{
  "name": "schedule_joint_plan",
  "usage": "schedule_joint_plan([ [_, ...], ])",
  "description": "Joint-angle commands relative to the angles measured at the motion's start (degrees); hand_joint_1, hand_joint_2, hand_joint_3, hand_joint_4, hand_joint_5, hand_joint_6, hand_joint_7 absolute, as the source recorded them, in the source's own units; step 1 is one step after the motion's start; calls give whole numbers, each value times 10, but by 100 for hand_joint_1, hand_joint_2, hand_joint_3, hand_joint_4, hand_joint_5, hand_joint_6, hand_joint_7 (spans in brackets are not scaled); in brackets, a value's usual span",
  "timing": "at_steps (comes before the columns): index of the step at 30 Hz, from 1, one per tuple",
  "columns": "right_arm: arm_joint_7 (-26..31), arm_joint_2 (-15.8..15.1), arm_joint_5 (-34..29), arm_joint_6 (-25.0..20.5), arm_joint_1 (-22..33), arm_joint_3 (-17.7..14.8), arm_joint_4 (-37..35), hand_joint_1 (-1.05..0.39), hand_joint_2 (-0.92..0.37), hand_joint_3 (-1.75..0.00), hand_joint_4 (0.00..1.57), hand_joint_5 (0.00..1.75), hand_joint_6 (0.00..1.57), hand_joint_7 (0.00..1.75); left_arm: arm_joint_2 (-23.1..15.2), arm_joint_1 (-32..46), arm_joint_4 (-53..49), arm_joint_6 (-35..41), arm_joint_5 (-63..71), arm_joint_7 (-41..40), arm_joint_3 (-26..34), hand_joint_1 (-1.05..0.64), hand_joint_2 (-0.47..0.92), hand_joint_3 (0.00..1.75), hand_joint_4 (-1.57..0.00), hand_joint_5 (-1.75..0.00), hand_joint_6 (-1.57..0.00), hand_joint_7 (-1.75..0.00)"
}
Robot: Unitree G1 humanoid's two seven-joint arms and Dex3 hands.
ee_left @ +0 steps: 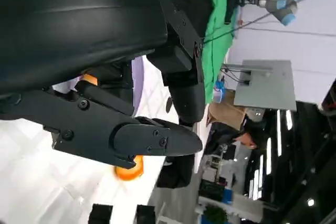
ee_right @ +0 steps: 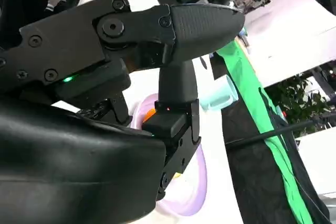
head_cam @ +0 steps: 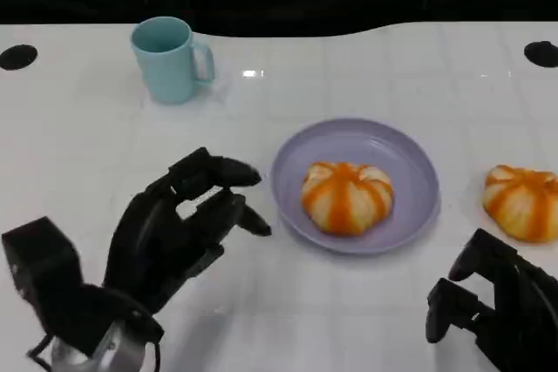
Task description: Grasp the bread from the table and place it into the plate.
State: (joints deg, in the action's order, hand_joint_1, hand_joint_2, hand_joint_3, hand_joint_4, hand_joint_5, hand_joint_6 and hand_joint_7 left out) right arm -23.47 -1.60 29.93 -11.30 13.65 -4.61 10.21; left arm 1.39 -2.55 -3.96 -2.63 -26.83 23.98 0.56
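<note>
One bread [head_cam: 347, 197] in lilac plate [head_cam: 418, 182] at tabletop [head_cam: 366, 67] centre, second bread [head_cam: 521, 201] at right edge, teal mug [head_cam: 169, 59] far-left, left hand [head_cam: 179, 224] fingers apart, empty, beside plate, right hand [head_cam: 493, 302] empty, fingers loosely curled, near front-right corner

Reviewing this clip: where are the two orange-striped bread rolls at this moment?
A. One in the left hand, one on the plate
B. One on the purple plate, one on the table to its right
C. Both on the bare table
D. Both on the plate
B: one bread roll sits on the purple plate, while the second roll lies on the table to the plate's right, with neither hand holding it.
</note>
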Motion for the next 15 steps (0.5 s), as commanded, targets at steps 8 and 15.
schedule_joint_plan([
  [8, -10, -9, -2, 11, 5, -7, 5, -59, -92, -38, 74, 175, 58, 162, 44, 99, 48, 28, -59, 15, 4, -60, 92, 44, -75, -175, -54, -175],
  [15, -13, -8, -2, 18, 9, -6, 6, -59, -92, -39, 74, 175, 58, 162, 47, 131, 55, 33, -54, 17, 5, -59, 92, 45, -75, -175, -52, -175],
])
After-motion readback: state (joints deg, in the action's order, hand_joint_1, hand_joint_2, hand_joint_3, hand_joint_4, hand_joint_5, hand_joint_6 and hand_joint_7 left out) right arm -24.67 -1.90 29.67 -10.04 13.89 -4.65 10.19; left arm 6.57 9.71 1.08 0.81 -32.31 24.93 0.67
